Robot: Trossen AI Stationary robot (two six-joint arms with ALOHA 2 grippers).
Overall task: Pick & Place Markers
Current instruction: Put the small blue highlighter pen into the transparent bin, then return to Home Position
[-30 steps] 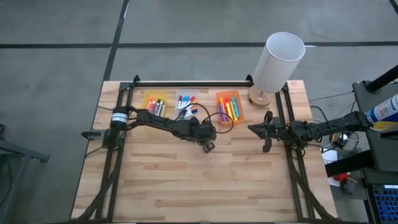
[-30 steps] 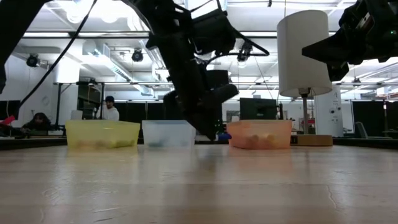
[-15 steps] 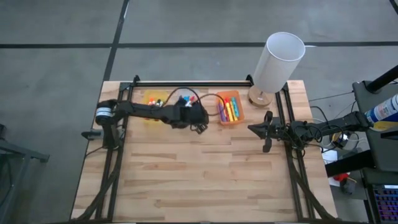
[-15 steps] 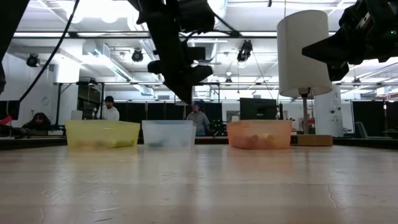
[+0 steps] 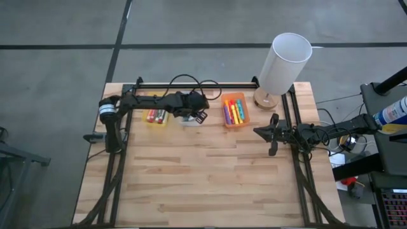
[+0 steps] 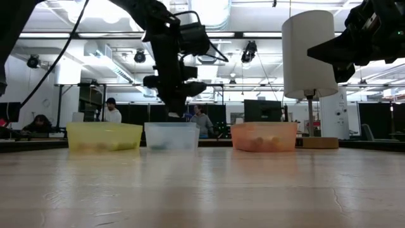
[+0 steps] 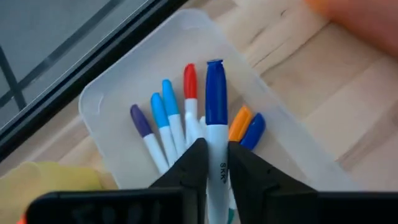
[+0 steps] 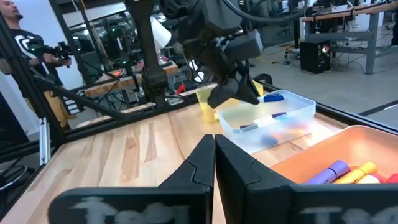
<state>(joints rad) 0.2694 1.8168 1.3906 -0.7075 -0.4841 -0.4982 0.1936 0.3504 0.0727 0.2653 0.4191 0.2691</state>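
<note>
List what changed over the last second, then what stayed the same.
The left gripper swung from mid-table back toward the rear bins and now hangs over the clear bin, its fingers opening around a blue-capped marker. The right gripper stayed at the table's right edge; the yellow bin, orange bin and lamp did not move.

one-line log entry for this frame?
left tool: opening around blue-capped marker, over clear bin | right tool: shut, idle at table's right | markers in all bins
</note>
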